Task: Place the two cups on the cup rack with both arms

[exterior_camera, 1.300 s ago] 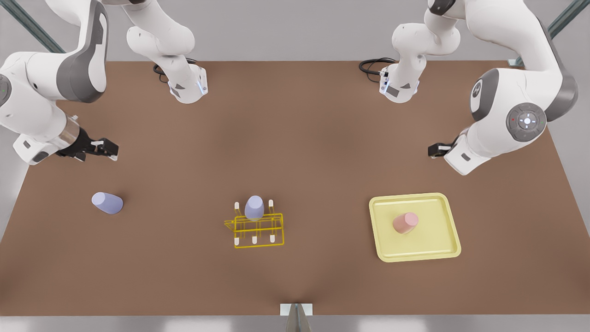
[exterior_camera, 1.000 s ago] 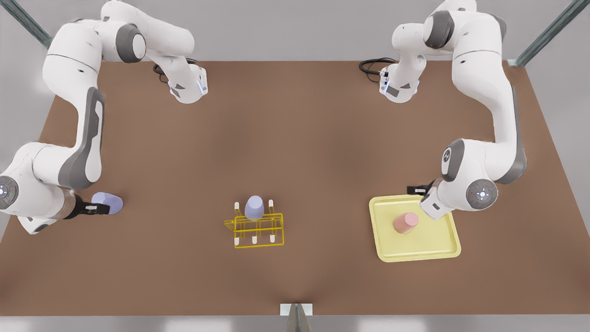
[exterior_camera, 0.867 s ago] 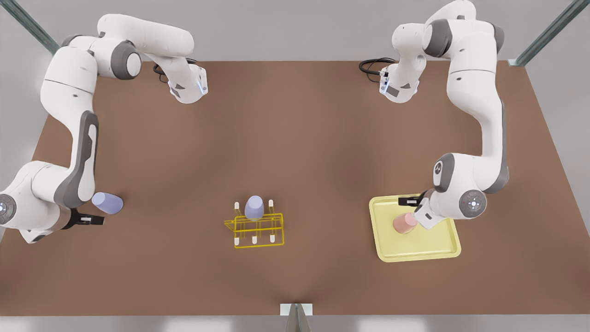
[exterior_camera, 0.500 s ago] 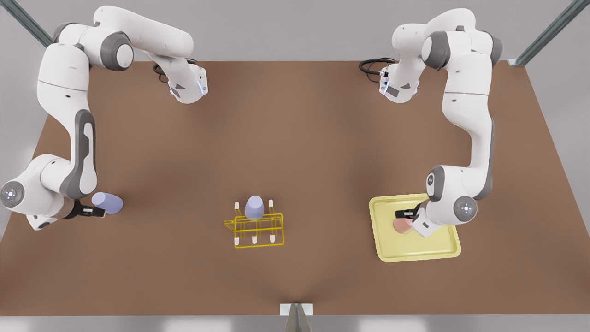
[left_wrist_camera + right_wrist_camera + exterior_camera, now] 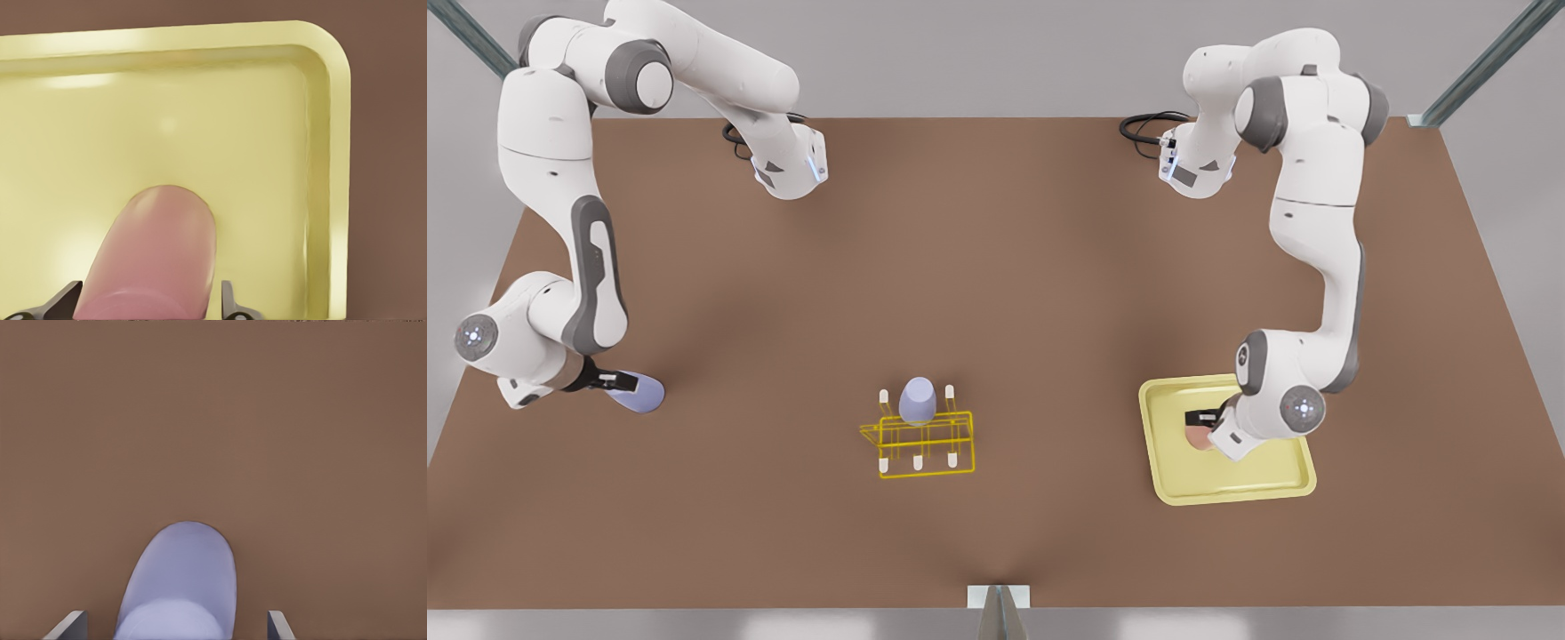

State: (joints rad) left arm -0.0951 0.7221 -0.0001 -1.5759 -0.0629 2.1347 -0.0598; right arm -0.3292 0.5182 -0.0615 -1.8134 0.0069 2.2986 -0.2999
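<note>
Rack: the rack (image 5: 919, 442) stands at the near middle of the desk (image 5: 996, 267); a lavender cup (image 5: 917, 400) sits on one of its far pegs already; I judge the other pegs free for two more.

Pink cup: the pink cup (image 5: 150, 263) stands upside down in the tray (image 5: 327, 133), at the front view's right; its long axis is upright, its closed end pointing up.

Left claw: my left claw (image 5: 150, 303) has dropped onto the tray within the last second; its fingers (image 5: 230, 308) are spread, one on each side of the cup, with little gap left; nothing pinched yet.

Second lavender cup: the second lavender cup (image 5: 179, 583) stands upside down on the bare desk at the front view's left; its flat closed end points up, long axis upright.

Right claw: my right claw (image 5: 177, 623) is still coming down around this cup; fingers (image 5: 277, 625) spread wide, clear gaps both sides; not gripping.

Meaning: the left approach looks finished to me, the right one still has a way to go; closing on each cup seems next; lifting them onto pegs is not yet begun.
</note>
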